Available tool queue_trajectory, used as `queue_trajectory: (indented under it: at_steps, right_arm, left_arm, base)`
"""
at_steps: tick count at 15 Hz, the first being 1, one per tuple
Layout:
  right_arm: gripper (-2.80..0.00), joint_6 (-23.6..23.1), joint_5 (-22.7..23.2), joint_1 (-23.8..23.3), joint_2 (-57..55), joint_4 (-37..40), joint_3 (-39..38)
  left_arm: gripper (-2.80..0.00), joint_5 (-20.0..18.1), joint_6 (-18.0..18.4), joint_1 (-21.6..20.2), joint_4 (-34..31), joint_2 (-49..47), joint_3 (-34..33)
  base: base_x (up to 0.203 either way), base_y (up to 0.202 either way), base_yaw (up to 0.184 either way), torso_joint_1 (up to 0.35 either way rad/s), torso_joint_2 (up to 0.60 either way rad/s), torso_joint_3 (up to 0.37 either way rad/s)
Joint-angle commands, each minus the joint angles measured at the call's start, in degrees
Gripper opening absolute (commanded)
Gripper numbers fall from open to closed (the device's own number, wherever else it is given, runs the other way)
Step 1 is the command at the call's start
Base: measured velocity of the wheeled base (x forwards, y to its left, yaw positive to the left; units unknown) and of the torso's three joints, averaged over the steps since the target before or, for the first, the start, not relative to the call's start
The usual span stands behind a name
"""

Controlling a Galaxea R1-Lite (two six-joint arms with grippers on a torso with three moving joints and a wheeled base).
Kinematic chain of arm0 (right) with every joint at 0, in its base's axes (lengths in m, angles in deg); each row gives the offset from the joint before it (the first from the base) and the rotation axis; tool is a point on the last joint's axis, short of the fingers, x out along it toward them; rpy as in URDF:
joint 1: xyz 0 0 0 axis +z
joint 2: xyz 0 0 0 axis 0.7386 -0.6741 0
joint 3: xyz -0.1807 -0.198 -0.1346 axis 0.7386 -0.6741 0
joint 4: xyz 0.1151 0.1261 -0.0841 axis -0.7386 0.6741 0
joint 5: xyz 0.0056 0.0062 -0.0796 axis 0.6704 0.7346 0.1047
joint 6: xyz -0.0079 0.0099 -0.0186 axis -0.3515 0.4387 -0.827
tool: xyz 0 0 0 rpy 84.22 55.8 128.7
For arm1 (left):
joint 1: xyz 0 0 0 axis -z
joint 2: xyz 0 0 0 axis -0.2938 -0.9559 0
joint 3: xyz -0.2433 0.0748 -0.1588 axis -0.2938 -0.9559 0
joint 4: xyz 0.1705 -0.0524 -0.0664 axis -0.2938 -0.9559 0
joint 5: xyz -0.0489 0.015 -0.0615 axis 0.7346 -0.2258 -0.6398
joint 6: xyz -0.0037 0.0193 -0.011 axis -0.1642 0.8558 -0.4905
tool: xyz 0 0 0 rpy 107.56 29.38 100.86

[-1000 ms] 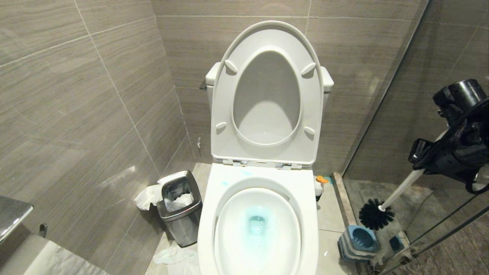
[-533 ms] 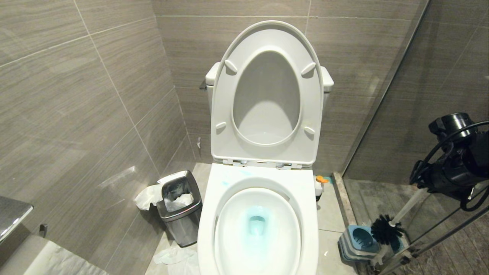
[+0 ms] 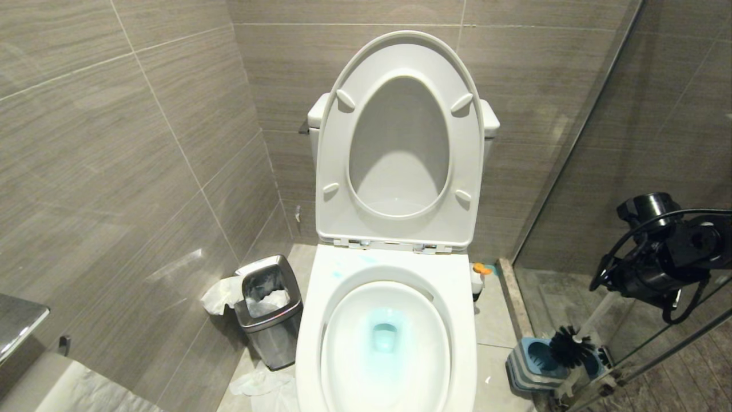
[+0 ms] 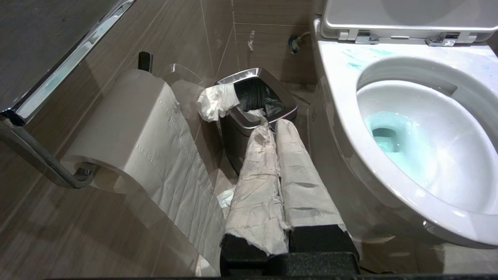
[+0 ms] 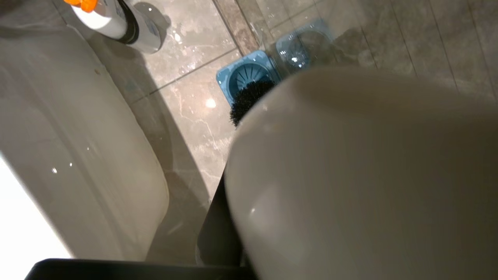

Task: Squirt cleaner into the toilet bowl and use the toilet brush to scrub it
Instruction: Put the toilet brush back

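From the head view, we watch the right gripper [image 3: 623, 289] come down at the far right edge, and the toilet brush [image 3: 572, 345] it carries has dropped from hanging in the air to sitting with its black bristles right at the mouth of the blue brush holder [image 3: 534, 363]; that reads to us as the scrubbing being done and the brush going home. The toilet bowl [image 3: 457, 297] stands open in the middle, seat up, with the cleaner [image 3: 384, 332] tinting the water blue at the bottom. Over to the left wrist view: the left gripper [image 4: 278, 128] is parked low on the left beside the steel waste bin [image 4: 255, 103], its paper-wrapped fingers pressed together on nothing. In the right wrist view the pale handle fills most of our sight, jaws pinching it we judge, with the bristles over the holder and a white bottle [image 5: 116, 23] on the floor beyond
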Motion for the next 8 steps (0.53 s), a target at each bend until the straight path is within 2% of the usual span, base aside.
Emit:
queue_trajectory:
  at_steps: [1, 8]
  right_arm:
    - [-2.80, 0.12, -0.16, 0.13, -3.16, -0.98, 0.28]
    - [-2.80, 0.12, -1.13, 0.83, -10.14, -6.14, 2.54]
  left_arm:
    - [-2.80, 0.01, 0.01, 0.02, -0.06, 0.00, -0.09]
    - [-2.80, 0.01, 0.01, 0.02, 0.02, 0.00, -0.09]
  base:
    - [0.000, 0.000, 0.000, 0.000, 0.00, 0.000]
    - [0.000, 0.000, 0.000, 0.000, 0.00, 0.000]
